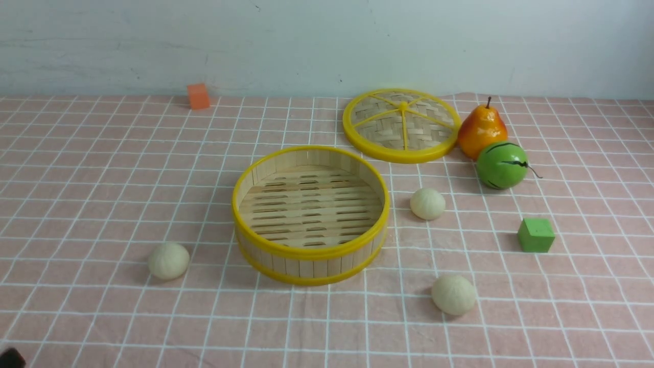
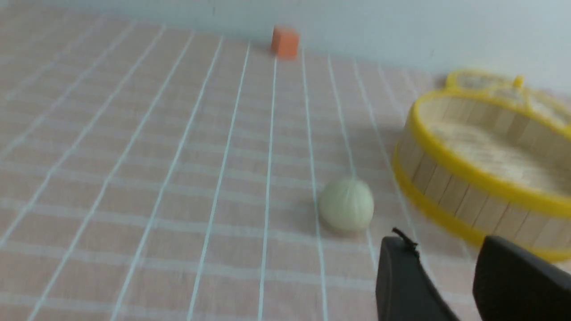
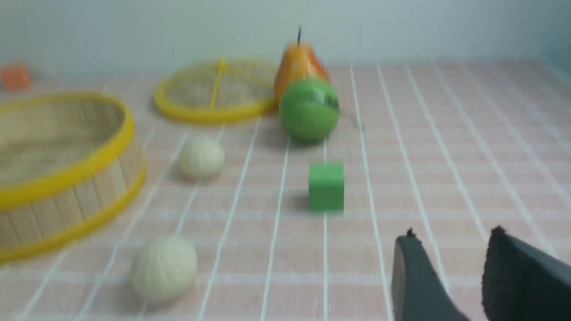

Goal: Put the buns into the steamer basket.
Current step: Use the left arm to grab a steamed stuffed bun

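The bamboo steamer basket [image 1: 310,254] with yellow rims stands empty in the middle of the pink checked cloth. Three cream buns lie around it on the cloth: one to its left [image 1: 168,260], one to its right [image 1: 427,203], one at the front right [image 1: 453,295]. My left gripper [image 2: 444,243] is open with nothing between its fingers, a short way from the left bun [image 2: 346,204] and well away from the basket [image 2: 450,178]. My right gripper [image 3: 450,234] is open too, empty, well apart from the two right buns [image 3: 163,266] [image 3: 202,157]. Only a fingertip of my left gripper shows in the front view.
The flat woven lid [image 1: 401,125] lies behind the basket. An orange pear [image 1: 481,130] and a green striped melon [image 1: 501,165] sit to its right. A green cube [image 1: 535,235] rests right of the buns, an orange cube [image 1: 198,96] by the back wall.
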Robot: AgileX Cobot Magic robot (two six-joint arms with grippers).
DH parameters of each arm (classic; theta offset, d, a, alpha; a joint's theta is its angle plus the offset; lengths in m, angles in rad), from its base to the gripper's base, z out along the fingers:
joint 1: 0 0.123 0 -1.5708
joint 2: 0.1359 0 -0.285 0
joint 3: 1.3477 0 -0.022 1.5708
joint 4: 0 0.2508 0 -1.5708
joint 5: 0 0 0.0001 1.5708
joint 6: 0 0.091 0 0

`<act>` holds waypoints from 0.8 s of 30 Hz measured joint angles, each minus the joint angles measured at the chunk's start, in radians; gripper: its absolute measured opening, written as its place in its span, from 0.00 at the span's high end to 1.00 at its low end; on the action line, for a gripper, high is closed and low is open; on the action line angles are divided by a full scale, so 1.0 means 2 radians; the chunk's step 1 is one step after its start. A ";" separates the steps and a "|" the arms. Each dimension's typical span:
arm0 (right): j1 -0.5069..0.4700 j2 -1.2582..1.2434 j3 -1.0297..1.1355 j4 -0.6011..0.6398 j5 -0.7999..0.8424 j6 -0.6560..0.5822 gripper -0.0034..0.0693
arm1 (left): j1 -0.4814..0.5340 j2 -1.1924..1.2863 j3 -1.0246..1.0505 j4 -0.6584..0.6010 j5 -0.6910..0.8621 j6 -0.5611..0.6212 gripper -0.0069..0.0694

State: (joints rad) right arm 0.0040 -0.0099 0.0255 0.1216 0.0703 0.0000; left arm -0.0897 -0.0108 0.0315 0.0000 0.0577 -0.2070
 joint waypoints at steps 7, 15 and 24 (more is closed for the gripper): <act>0.000 0.000 0.000 0.018 -0.155 0.084 0.62 | 0.000 0.000 0.000 -0.003 -0.164 -0.006 0.60; 0.000 0.006 -0.008 0.039 -0.221 0.178 0.66 | 0.000 0.000 -0.046 -0.074 -0.236 -0.086 0.77; 0.000 0.165 -0.201 -0.071 -0.023 0.161 0.97 | 0.000 0.172 -0.262 -0.062 -0.029 -0.040 0.93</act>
State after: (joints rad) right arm 0.0040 0.3204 -0.3765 -0.0213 0.0233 0.3220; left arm -0.0894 0.3329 -0.4919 -0.1233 0.0000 -0.2862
